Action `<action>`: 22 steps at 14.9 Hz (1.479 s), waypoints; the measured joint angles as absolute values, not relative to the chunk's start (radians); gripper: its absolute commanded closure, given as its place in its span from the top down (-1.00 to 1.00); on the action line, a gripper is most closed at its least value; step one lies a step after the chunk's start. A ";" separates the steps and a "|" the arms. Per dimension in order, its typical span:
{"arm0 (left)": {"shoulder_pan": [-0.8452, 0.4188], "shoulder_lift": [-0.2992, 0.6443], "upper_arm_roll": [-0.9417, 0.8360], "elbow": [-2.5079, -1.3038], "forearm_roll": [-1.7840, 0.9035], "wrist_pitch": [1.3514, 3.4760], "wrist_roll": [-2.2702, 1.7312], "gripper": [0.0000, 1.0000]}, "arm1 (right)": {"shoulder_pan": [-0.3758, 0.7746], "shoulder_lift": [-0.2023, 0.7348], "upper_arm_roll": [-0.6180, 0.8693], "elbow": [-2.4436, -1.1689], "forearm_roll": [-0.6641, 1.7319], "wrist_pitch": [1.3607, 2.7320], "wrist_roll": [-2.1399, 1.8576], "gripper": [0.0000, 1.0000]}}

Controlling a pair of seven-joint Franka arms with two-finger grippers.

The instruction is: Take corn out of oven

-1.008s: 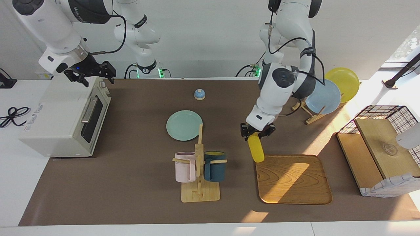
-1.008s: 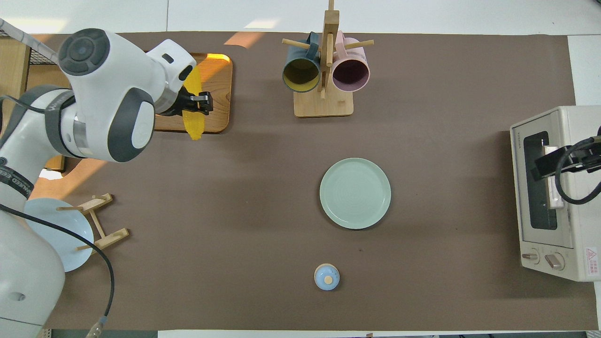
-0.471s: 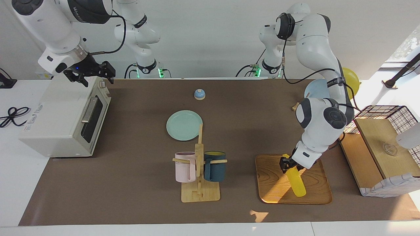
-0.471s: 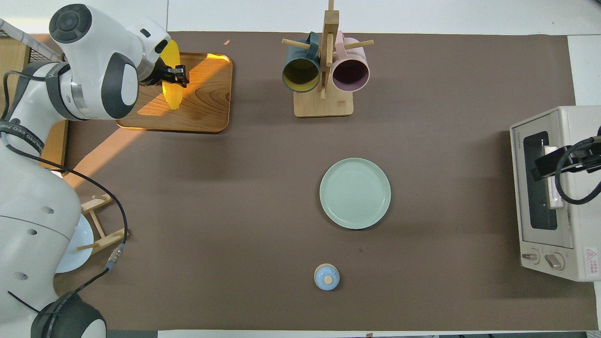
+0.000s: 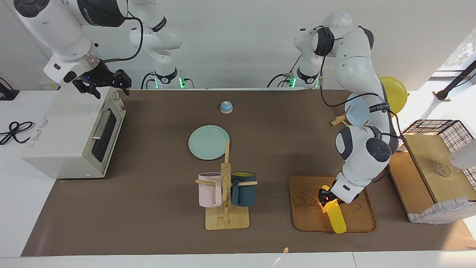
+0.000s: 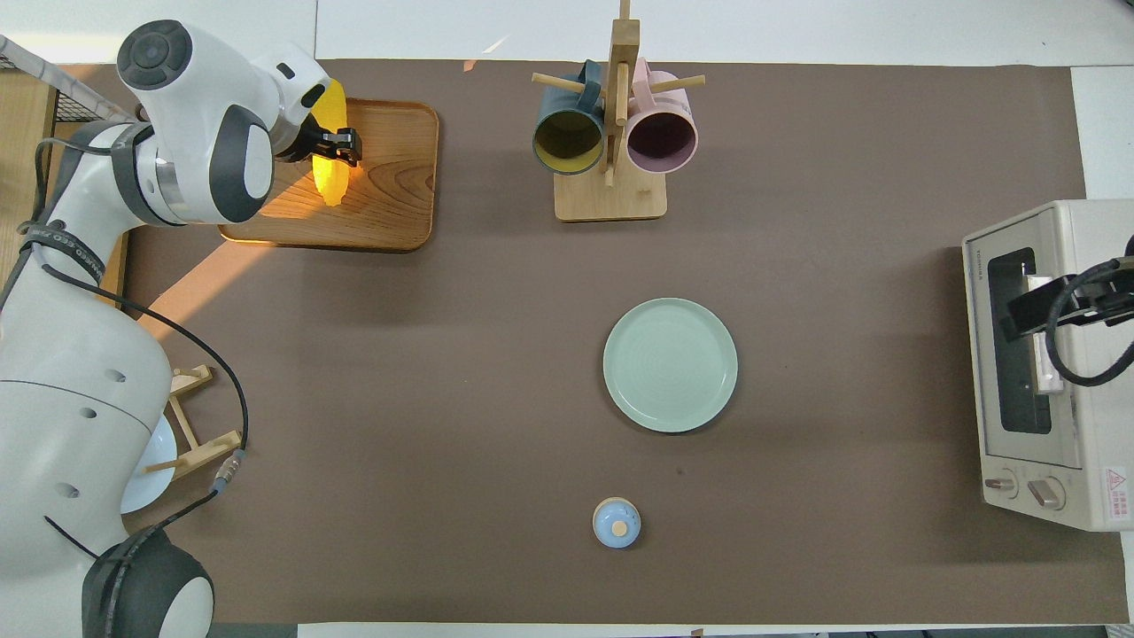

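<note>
The bright yellow corn (image 5: pixel 335 217) lies about level in my left gripper (image 5: pixel 325 196), which is shut around its middle over the wooden tray (image 5: pixel 308 208). I cannot tell whether the tip touches the tray. In the overhead view the corn (image 6: pixel 330 177) and left gripper (image 6: pixel 341 147) are over the tray (image 6: pixel 399 186). The off-white oven (image 5: pixel 63 130) stands at the right arm's end of the table with its dark glass door shut. My right gripper (image 5: pixel 106 86) hovers over the oven's top front edge; it also shows in the overhead view (image 6: pixel 1054 306) over the oven (image 6: pixel 1028 478).
A wooden mug rack (image 5: pixel 226 219) with a pink and a dark blue mug stands beside the tray. A green plate (image 5: pixel 208 142) and a small blue bell (image 5: pixel 226 107) lie mid-table. A plate stand with a blue plate (image 5: pixel 355 108) and a wire basket (image 5: pixel 435 128) are at the left arm's end.
My left gripper carried the corn from the tray's near edge to over the tray and lowered it a good way. The right arm has not moved.
</note>
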State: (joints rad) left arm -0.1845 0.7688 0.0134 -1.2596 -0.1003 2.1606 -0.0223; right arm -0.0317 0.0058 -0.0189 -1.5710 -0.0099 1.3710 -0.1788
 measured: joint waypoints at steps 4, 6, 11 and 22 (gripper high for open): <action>-0.184 0.769 0.014 -1.261 -0.100 2.160 0.019 1.00 | -0.032 0.006 -0.019 -1.571 -0.010 1.371 -0.179 1.00; -0.184 0.768 0.014 -1.260 -0.100 2.157 0.022 1.00 | -0.032 0.006 -0.019 -1.571 -0.010 1.371 -0.179 1.00; -0.179 0.714 0.017 -1.249 -0.100 2.080 0.023 1.00 | -0.032 0.006 -0.019 -1.571 -0.010 1.371 -0.179 1.00; -0.140 0.342 0.041 -1.326 -0.100 1.740 -0.008 1.00 | -0.032 0.006 -0.019 -1.571 -0.010 1.371 -0.179 1.00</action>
State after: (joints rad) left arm -0.1396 0.3423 0.0411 -1.3262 -0.1003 1.7400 -0.0078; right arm -0.0321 0.0058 -0.0193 -1.5710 -0.0099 1.3710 -0.1788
